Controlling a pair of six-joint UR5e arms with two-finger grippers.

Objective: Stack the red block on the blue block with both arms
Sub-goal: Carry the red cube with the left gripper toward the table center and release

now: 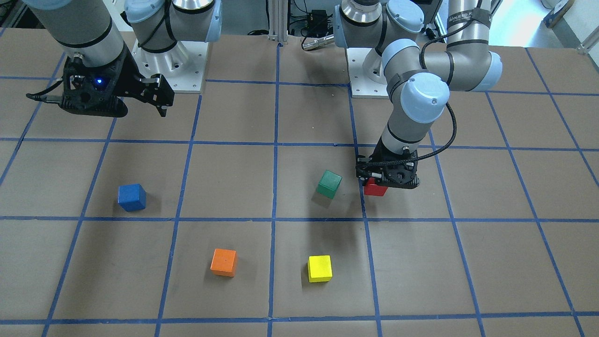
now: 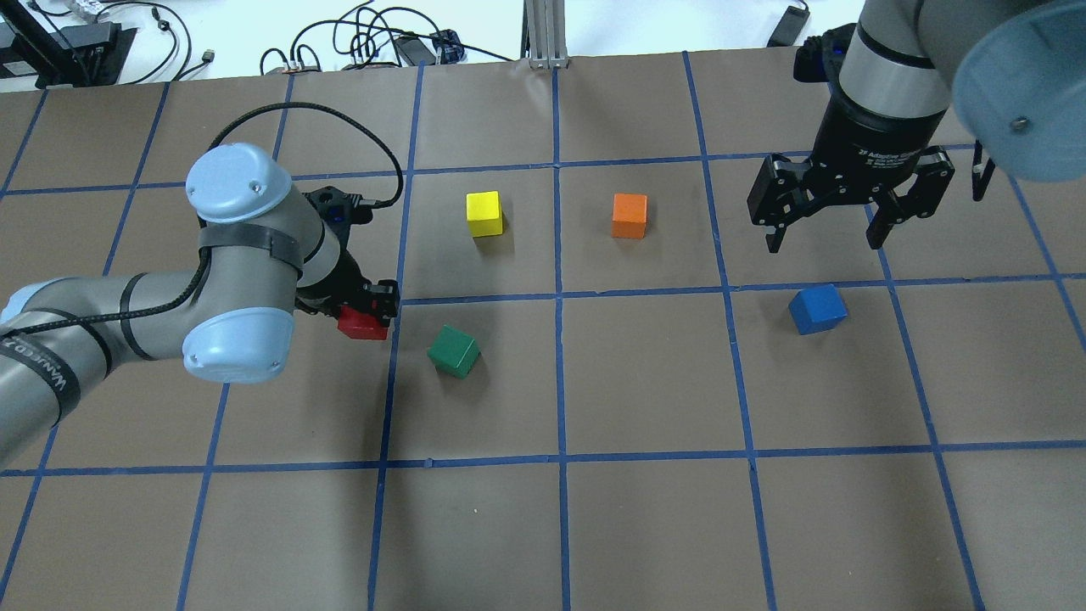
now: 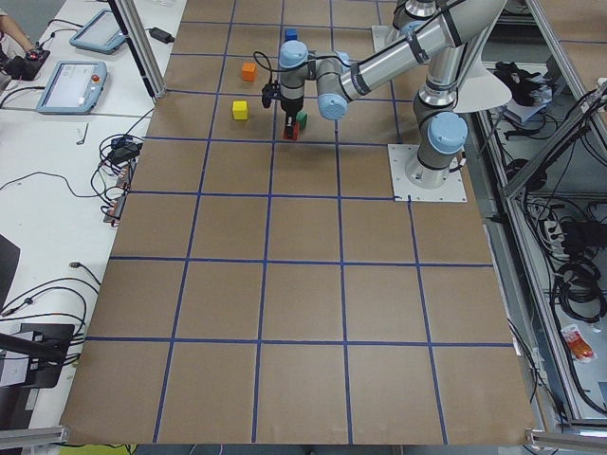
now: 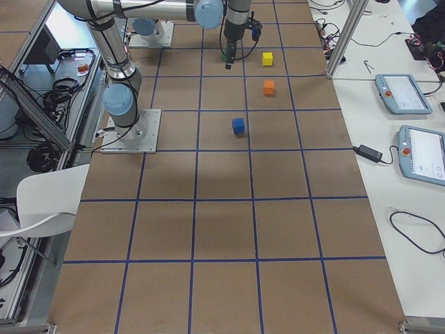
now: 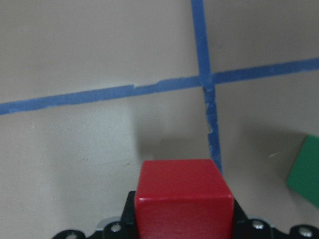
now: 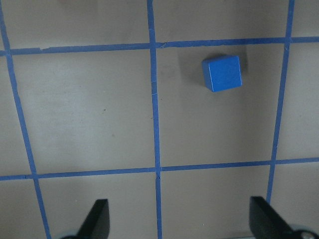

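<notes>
Left of centre in the overhead view, red block (image 2: 363,326) pinched by left gripper (image 2: 373,312) on opposite flat faces, green block (image 2: 453,350) near. Likely light, rigid, matte, unlikely to slip. Right of centre, blue block (image 2: 817,308) untouched; right gripper (image 2: 821,231) near, spread, empty.

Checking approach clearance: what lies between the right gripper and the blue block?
Nothing: the overhead view shows only bare table and one tape line between the right gripper and the blue block.
</notes>
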